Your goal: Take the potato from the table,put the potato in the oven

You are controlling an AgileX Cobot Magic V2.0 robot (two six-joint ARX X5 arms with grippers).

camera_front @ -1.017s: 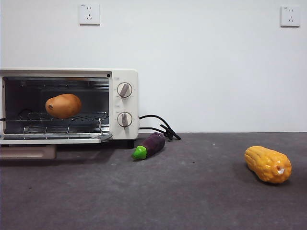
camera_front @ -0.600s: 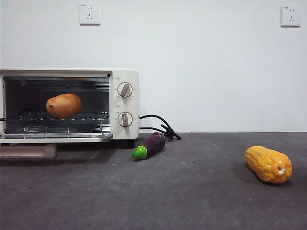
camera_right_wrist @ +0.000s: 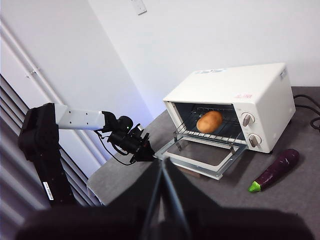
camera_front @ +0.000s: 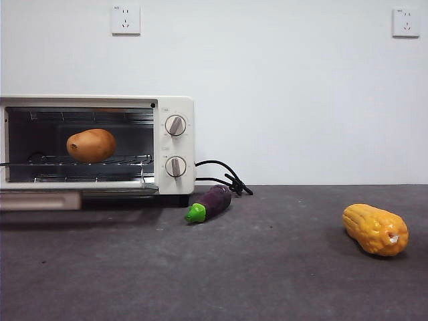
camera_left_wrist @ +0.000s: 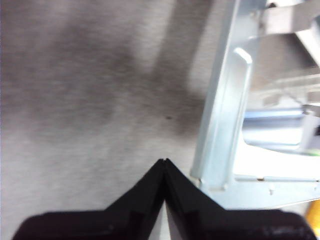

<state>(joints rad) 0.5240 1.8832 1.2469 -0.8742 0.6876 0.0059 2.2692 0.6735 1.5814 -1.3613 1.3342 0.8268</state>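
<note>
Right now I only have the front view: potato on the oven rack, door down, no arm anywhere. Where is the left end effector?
Observer: The left end effector is low at the outer edge of the open door, by the corner farthest from the knobs.
Reviewer: Open or shut?
Observer: Shut. In the left wrist view its jaws meet in a point beside the pale bar on the door's edge, holding nothing.
Reviewer: And the right one?
Observer: The right end effector hangs high, back from the oven, jaws shut and empty.
</note>
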